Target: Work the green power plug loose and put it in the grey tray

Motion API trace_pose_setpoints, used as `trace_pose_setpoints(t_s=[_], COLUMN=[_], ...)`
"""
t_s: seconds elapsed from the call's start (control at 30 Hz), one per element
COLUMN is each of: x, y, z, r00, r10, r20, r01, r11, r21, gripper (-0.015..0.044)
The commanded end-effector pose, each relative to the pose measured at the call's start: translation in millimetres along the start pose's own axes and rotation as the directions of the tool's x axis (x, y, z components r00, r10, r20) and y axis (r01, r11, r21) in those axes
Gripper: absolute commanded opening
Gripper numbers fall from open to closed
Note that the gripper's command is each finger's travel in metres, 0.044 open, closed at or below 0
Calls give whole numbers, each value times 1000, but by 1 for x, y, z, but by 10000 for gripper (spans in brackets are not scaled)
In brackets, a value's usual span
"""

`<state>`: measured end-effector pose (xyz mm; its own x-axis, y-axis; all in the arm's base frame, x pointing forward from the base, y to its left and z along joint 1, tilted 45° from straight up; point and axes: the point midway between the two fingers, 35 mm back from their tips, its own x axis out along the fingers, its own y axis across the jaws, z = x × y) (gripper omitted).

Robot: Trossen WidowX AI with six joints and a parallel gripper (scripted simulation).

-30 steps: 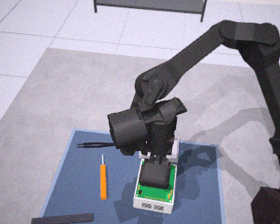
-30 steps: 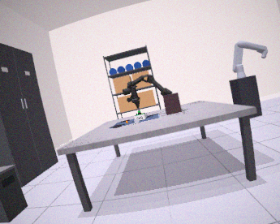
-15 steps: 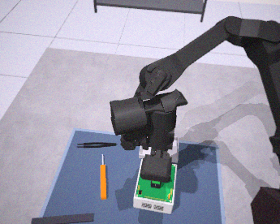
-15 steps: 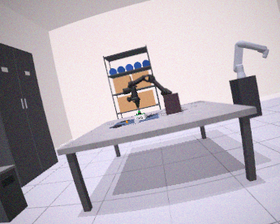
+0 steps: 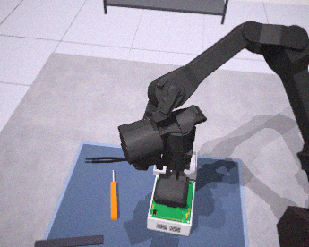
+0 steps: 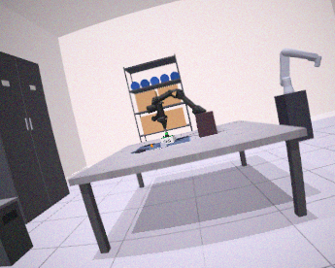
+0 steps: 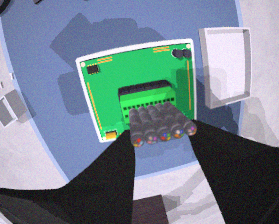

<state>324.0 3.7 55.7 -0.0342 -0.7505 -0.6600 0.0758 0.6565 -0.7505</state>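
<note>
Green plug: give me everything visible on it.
The green plug is a wide, plastic-looking block with a row of small dark square openings along one face. Five thick dark grey cables run from it toward the camera, their cut ends showing coloured cores. It sits at the black socket on the green board; whether it is still seated can't be told. The gripper is shut on it, a dark finger on each side; the contact itself is hidden.

No readable words, brands or numbers anywhere here! Small dark markings do sit on the white front edge of the circuit board's case (image 5: 168, 226), perhaps lettering, but the view's too grainy to make out a single character.
</note>
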Motion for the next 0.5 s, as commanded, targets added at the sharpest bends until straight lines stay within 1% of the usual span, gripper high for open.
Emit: trace_pose_setpoints(t_s=[0.0,0.13,0.2,0.23,0.47], x=[-18,-19,-19,-18,-28], y=[9,6,2,-3,-3], z=[2,2,2,2,1], r00=[997,999,999,997,997], r10=[-64,-23,26,74,75], r20=[39,39,39,37,37], r01=[64,24,-26,-74,-74], r11=[998,1000,1000,997,997], r21=[-10,-11,-13,-15,-15], gripper=[0,0,0,0,0])
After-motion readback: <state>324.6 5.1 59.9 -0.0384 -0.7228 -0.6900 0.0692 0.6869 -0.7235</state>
